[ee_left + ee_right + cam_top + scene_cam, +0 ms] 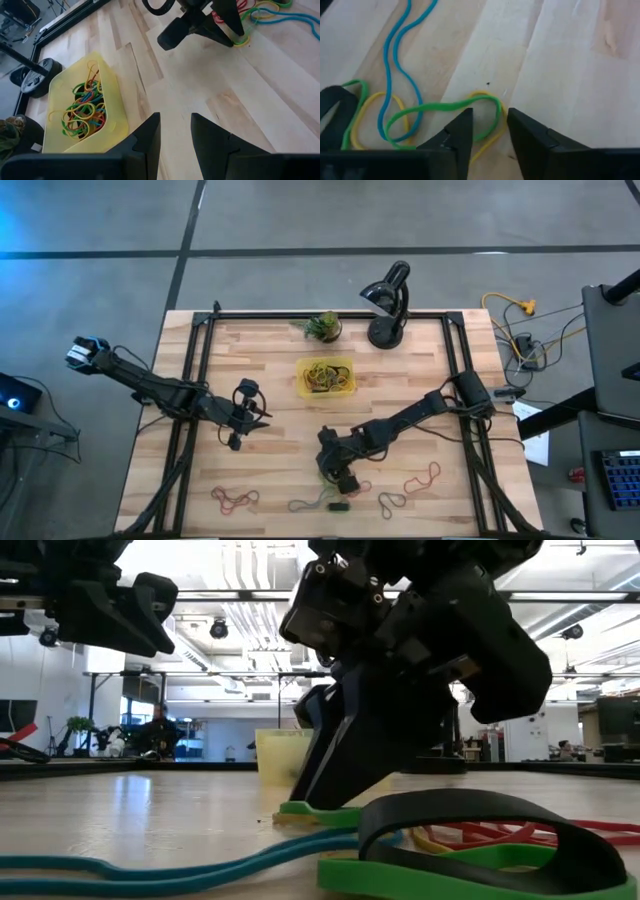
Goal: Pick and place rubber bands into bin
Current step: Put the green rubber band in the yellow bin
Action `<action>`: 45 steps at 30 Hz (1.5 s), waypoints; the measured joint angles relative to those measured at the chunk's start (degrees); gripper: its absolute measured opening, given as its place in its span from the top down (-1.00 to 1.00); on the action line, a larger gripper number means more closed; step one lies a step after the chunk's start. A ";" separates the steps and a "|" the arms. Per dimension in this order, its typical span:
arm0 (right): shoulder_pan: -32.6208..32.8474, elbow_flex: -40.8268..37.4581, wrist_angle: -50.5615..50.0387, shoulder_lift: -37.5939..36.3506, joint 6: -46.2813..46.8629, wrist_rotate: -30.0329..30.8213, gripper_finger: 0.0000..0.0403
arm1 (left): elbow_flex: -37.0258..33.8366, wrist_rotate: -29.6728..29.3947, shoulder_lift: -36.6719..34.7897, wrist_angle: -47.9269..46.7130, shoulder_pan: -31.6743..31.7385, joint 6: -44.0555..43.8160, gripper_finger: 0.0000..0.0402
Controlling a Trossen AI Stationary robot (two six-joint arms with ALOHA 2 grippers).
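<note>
Even, bright light falls on the wooden table (280,450), with only soft shadows under the arms. In the low view, ceiling lights (250,570) glare white, the near rubber bands (470,840) look blurred, and the dark right gripper (340,795) stands backlit.

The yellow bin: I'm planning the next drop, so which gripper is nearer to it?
Left, narrowly. The left gripper hovers beside the yellow bin, toward the table's left. The right gripper is farther off, down at the loose rubber bands near the front edge.
</note>
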 joint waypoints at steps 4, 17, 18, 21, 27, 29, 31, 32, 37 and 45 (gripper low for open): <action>-0.04 -0.02 -0.17 0.07 -2.03 0.75 0.67 | 0.00 0.00 0.00 0.10 0.01 0.01 0.54; 0.43 2.35 -5.02 -0.63 -7.41 3.75 0.95 | 0.00 0.02 0.00 0.77 0.00 0.01 0.54; 0.56 2.84 -6.01 -0.79 -7.65 4.52 0.95 | 0.00 0.02 0.00 0.86 0.00 0.00 0.54; 0.92 4.62 -9.68 -1.78 -8.18 7.40 0.95 | 0.00 0.02 0.00 0.91 0.00 0.02 0.54; 1.10 6.71 -14.12 -3.55 -9.52 9.23 0.95 | -0.04 0.02 0.03 0.79 0.02 0.02 0.54; 1.04 7.29 -15.20 -4.18 -10.18 9.34 0.95 | -0.04 0.03 0.15 0.98 0.00 0.04 0.54; 1.03 7.56 -15.58 -4.93 -10.24 9.29 0.95 | -0.09 0.04 0.15 0.72 0.00 0.04 0.54; 1.03 7.56 -15.94 -5.05 -10.22 9.15 0.95 | -0.09 0.02 0.21 0.96 0.00 0.02 0.54; 1.05 7.54 -21.64 -5.58 -4.71 19.46 0.95 | -0.09 0.04 0.24 0.99 0.00 0.03 0.54; -0.90 6.73 -31.51 -5.62 5.28 27.49 0.95 | -0.09 0.04 0.26 1.08 0.01 0.17 0.54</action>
